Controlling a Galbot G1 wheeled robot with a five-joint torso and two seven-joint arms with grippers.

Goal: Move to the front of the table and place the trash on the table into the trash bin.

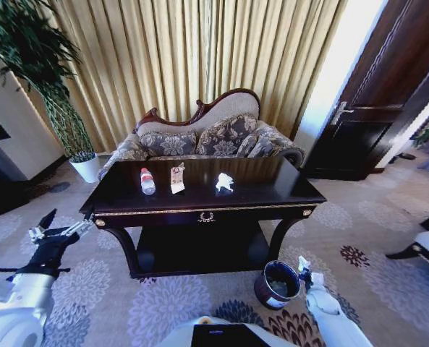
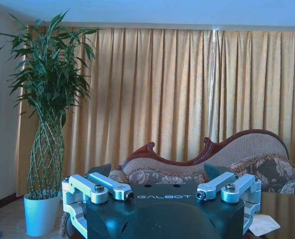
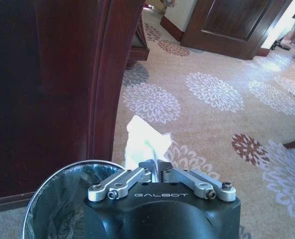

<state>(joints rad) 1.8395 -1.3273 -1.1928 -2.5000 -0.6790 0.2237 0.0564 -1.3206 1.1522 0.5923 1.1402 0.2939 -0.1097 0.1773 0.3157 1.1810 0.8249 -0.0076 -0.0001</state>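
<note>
right gripper [image 3: 158, 172] pinching white tissue [image 3: 145, 144] at trash bin [image 3: 52, 199] rim | risk: tissue drops onto carpet | left gripper [image 2: 162, 191] spread, idle beside table [image 1: 200, 210]

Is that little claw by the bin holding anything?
Yes. The right claw is shut on a white tissue, beside the trash bin.

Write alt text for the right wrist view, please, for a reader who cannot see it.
The right gripper, its jaws shut on a crumpled white tissue, hangs over the rim of the small round dark trash bin with a plastic liner. The bin stands on flower-patterned carpet beside a dark glossy wooden table leg; a dark wooden door is beyond.
</note>
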